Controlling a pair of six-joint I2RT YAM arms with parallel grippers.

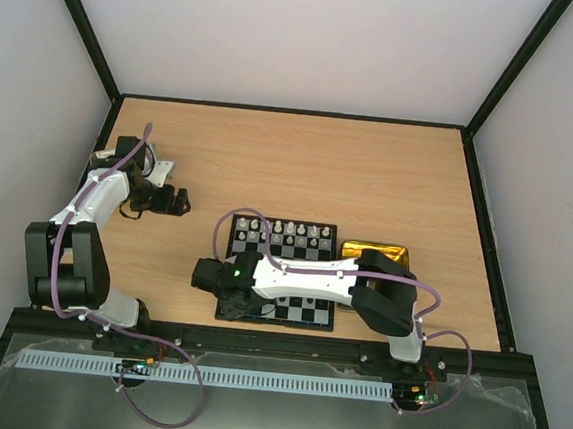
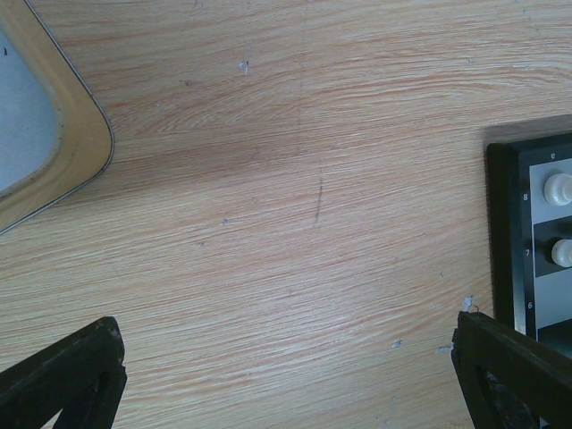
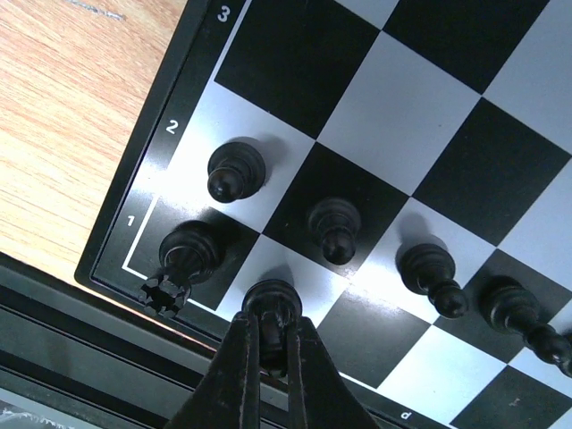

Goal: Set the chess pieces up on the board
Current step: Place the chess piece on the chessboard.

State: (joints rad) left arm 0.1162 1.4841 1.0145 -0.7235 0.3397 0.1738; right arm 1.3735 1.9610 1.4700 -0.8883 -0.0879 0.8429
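From above, the right arm hides the board's near-left squares; fingers half cover one black piece there.

Board border numbered 1, 2, 3.

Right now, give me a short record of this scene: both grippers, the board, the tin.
left gripper: open, empty, above the table, left of the board
right gripper: shut on a black piece at row 1
other black pieces: one on the corner square, four along row 2
white pieces: along the far rows
gold tin: right of the board
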